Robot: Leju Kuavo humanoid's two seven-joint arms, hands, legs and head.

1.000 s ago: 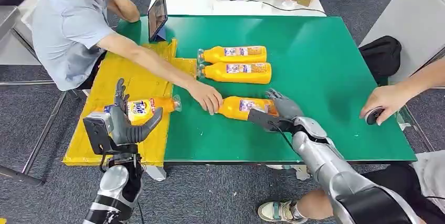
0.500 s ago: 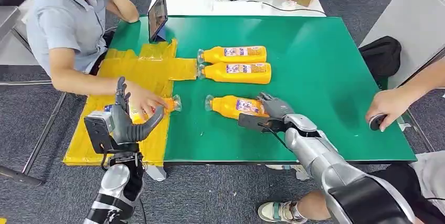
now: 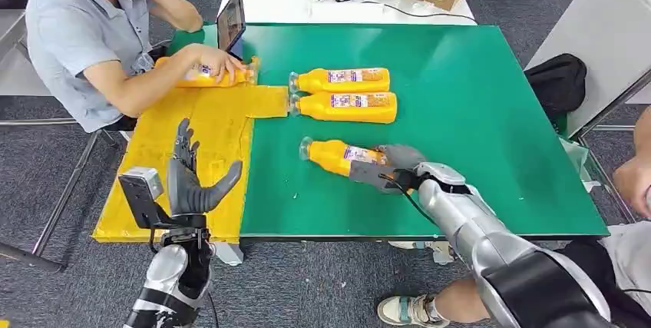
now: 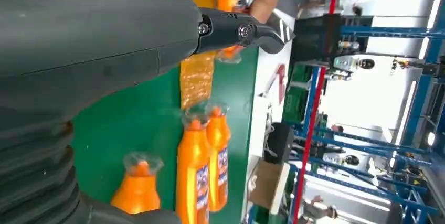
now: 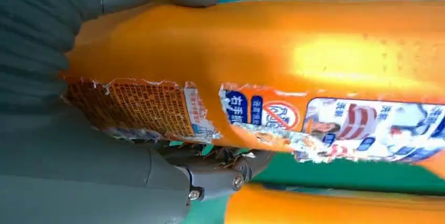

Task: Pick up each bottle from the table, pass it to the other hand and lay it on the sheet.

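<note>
In the lower centre of the head view, our right robot hand (image 3: 399, 165) wraps the base end of the near orange bottle (image 3: 342, 156), which lies on its side on the green counter (image 3: 476, 113) with its clear cap toward the frame's left. Our right wrist view shows the thumb over one side of the body and dark fingers (image 5: 220, 174) under the other, so we judge the hold closed on the bottle, though it is not yet lifted. Our left robot hand (image 3: 192, 182) stands at the lower left with fingers spread apart and holds nothing, above the near part of the yellow sheet (image 3: 153, 190).

Two more bottles (image 3: 345, 94) lie side by side in the upper centre, caps touching the sheet's edge. In the upper left a person's hand (image 3: 215, 63) rests on a fourth bottle (image 3: 223, 76) at the sheet's far end.

We expect the bottle to be stiff plastic, smooth and somewhat slippery, and fairly heavy if full. The torn paper label (image 5: 157, 111) gives a little more friction than the bare plastic. The grip sits at the base, so the capped end may droop on lifting. For the handover we judge the free neck half the best place for our left robot hand to take hold.
</note>
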